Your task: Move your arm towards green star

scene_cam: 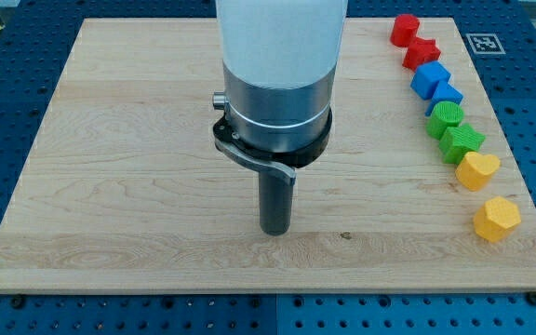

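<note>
My tip rests on the wooden board a little below its middle. The blocks stand in a column along the view's right edge. The green star is there, below a green round block and above a yellow heart. The tip is far to the left of the green star and slightly lower in the view, touching no block.
Top to bottom in the column are a red block, a red star, a blue block, a second blue block, then the greens, the heart and a yellow hexagon. A marker tag lies at top right.
</note>
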Motion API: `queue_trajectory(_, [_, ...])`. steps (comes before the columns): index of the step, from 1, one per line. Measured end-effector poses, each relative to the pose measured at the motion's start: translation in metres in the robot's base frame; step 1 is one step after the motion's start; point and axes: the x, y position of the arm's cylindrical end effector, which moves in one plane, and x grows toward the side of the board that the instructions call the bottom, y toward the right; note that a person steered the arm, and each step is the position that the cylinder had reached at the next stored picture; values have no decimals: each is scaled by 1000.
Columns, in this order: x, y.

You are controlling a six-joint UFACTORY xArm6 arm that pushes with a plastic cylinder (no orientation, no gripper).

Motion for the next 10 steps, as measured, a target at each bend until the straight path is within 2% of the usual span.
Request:
queue_trajectory(6, [-6,5])
queue_trajectory(7, [-4,23])
queue_trajectory(9, [18,121])
queue_trajectory(10, [45,172])
